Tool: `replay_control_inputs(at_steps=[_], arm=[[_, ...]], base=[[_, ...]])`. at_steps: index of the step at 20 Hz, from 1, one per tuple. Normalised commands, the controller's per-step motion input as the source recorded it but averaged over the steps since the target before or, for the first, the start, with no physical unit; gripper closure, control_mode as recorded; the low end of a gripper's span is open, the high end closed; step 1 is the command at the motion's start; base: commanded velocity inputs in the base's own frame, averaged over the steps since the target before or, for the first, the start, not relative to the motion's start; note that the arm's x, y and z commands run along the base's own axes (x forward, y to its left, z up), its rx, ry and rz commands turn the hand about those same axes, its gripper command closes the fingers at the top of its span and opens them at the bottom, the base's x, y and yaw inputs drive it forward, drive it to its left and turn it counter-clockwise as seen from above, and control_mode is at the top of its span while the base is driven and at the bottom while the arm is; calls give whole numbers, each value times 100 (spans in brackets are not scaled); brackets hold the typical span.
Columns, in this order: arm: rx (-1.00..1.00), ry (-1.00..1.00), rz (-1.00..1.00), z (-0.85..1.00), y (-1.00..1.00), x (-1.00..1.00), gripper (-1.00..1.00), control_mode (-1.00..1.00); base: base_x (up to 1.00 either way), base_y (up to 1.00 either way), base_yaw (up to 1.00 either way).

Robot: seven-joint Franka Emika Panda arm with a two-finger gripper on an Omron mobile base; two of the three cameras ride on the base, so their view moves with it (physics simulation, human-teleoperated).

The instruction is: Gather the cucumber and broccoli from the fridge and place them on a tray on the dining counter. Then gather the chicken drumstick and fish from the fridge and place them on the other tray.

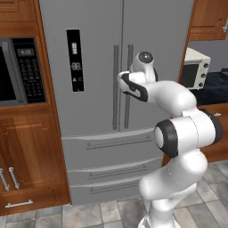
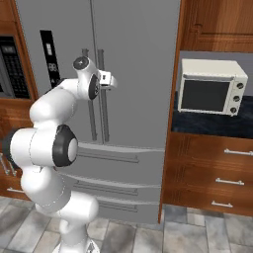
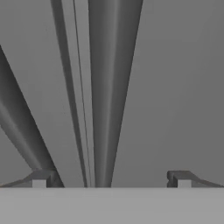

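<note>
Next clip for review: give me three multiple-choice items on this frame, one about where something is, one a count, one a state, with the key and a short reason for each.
1. Where is the end effector?
A. at the fridge's door handles
B. at the toaster oven
C. down at the floor tiles

2. How many drawer fronts lie below the fridge doors?
A. none
B. three
C. five

3. How do the fridge doors stand?
A. both shut
B. left one wide open
C. both wide open

Key: 1 A, the hand view looks straight up the vertical door handles with a fingertip on either side. 2 B, three horizontal drawer fronts with bar pulls show under the doors in the base views. 3 A, both door faces lie flush, with nothing of the interior showing.
</note>
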Motion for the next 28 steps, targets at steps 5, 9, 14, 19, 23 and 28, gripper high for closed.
replay_control_inputs(at_steps=[5,9,14,19,23,28], arm=[[0,-4,0,-14,0,30,-100,-100],[0,-1,0,-14,0,34,-100,-100],[0,0,0,-15,0,42,-100,-100],[0,0,0,-16,0,52,-100,-100],[0,0,0,-19,0,56,100,-100],[0,4,0,-20,6,26,100,-100]], base=[[0,0,0],[0,0,0],[0,0,0],[0,0,0],[0,0,0],[0,0,0]])
